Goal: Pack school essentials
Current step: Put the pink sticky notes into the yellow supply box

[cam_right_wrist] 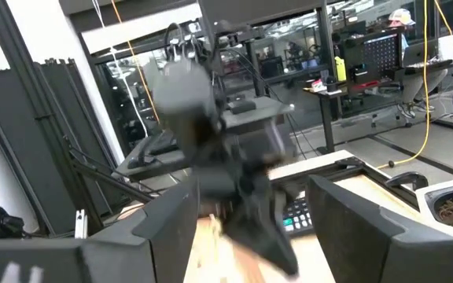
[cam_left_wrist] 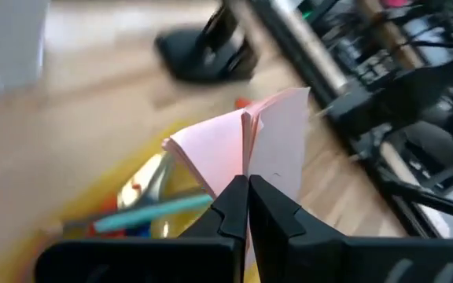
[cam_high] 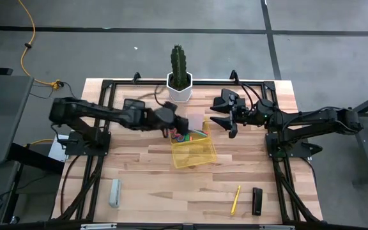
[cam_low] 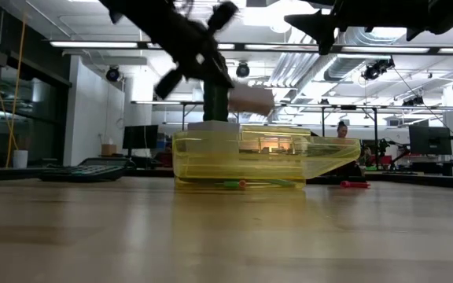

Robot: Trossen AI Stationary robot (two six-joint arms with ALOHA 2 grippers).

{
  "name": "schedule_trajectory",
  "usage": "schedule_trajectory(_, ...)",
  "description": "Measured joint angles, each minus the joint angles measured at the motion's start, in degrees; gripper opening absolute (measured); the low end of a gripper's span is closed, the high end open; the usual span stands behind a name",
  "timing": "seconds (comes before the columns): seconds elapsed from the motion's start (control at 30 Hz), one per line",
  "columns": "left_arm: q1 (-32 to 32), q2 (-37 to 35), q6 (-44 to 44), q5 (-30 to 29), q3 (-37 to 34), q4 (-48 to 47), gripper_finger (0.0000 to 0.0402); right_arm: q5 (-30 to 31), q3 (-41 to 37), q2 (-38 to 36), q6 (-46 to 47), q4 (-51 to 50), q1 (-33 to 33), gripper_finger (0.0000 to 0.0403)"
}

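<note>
I find no brand, label or writing that I can read in any view. My left tool [cam_left_wrist: 248, 192] has its fingers pressed together on the pink sticky-note pad [cam_left_wrist: 246, 145], which fans open above the fingertips; in the high view this tool [cam_high: 183, 128] sits at frame centre, just over the upper edge of the yellow bin [cam_high: 194, 152]. Inside the bin I see a light-blue pen [cam_left_wrist: 152, 212] and some red and green bits (too blurred in the left wrist view to name). The low view shows the bin [cam_low: 242, 157] as a translucent yellow tub on the bench [cam_low: 226, 236], with the pad [cam_low: 250, 100] held above its rim and thin green and red pieces lying at its base.

My right tool [cam_high: 225, 118] hovers right of centre in the high view, fingers spread apart and holding nothing; the right wrist view has a blurred dark object at its centre, but I can make out the lab beyond its fingers.

Still out on the bench: a yellow pencil [cam_high: 235, 199] at lower right, a black oblong thing [cam_high: 257, 201] just beside it, and a grey oblong block [cam_high: 114, 192] at lower left. A potted cactus [cam_high: 179, 73] stands at top centre. A calculator [cam_low: 93, 170] shows at mid-left in the low view, its keys unreadable.
</note>
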Motion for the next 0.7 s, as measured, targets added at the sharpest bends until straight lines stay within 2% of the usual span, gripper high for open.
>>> schedule_trajectory(0.3, -0.42, 12.92, -14.39, -1.03, 0.01, 9.07, 0.0, 0.02, 0.0, 0.0, -0.01, -0.02, -0.15, 0.0227)
schedule_trajectory(0.5, 0.01, 16.12, -19.53, -1.08, 0.02, 8.71, 0.0, 0.02, 0.0, 0.0, -0.01, 0.0, -0.15, 0.0227)
schedule_trajectory(0.7, -0.01, 16.93, -19.98, 0.47, 0.02, 8.7, 0.0001, 0.02, 0.0, 0.0, -0.01, -0.04, -0.15, 0.0227)
